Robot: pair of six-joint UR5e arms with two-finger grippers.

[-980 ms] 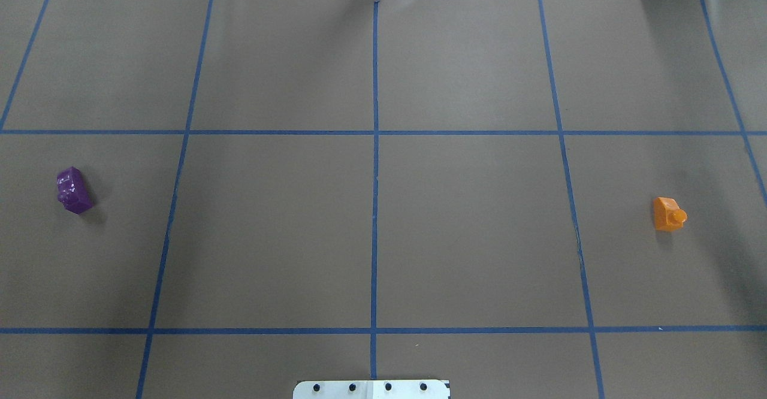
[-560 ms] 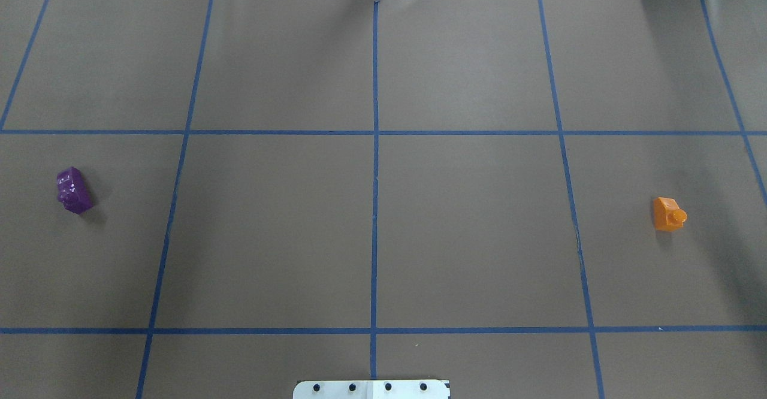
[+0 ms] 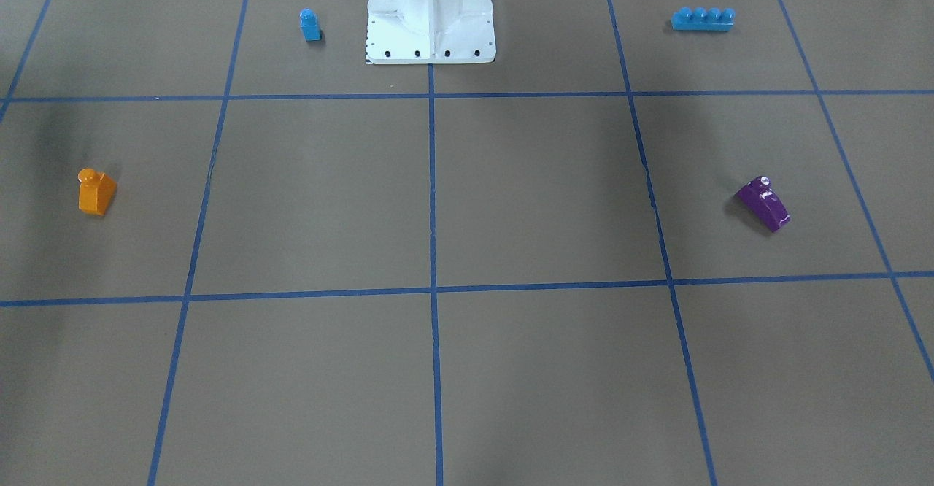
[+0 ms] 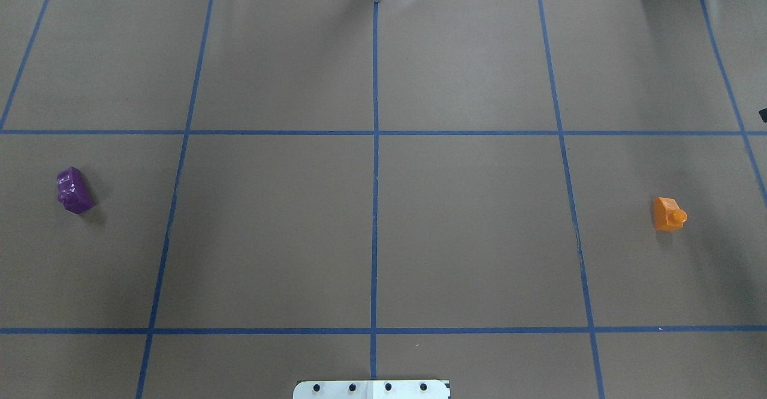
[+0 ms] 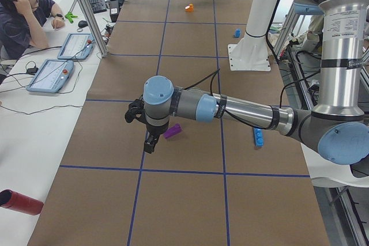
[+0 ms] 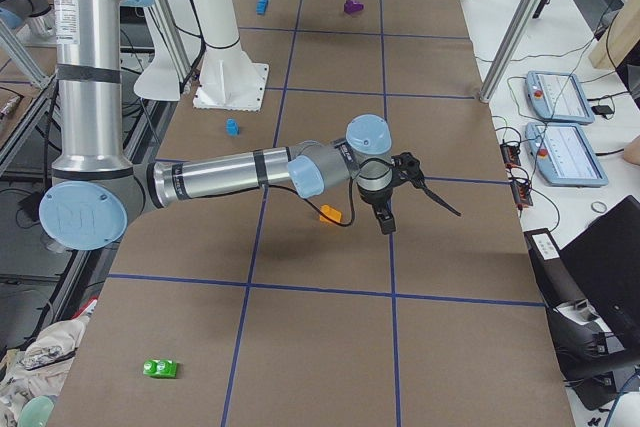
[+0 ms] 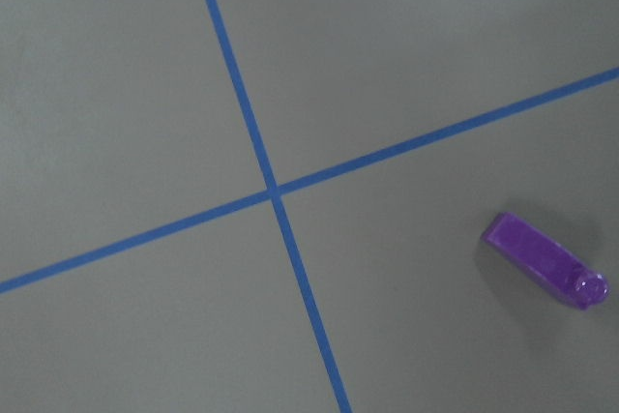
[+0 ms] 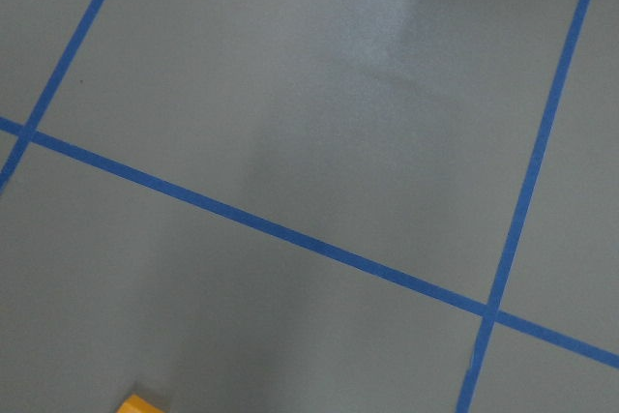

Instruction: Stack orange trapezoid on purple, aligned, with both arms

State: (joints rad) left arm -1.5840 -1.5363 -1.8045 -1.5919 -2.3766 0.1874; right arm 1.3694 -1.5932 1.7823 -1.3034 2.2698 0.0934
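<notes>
The orange trapezoid stands alone on the brown table at the right, stud up; it also shows in the front view and at the bottom edge of the right wrist view. The purple wedge lies alone at the left, and shows in the front view and the left wrist view. My left gripper hangs high over the table, off to the side of the purple wedge. My right gripper hangs high over the table, off to the side of the orange trapezoid. Both grippers are open.
A small blue one-stud brick and a blue four-stud brick lie either side of the white robot base. A green brick lies at the right end. Operators' tablets sit beyond the far edge.
A small black tip has come into the overhead view at its right edge. Neither the orange nor the purple brick has moved.
</notes>
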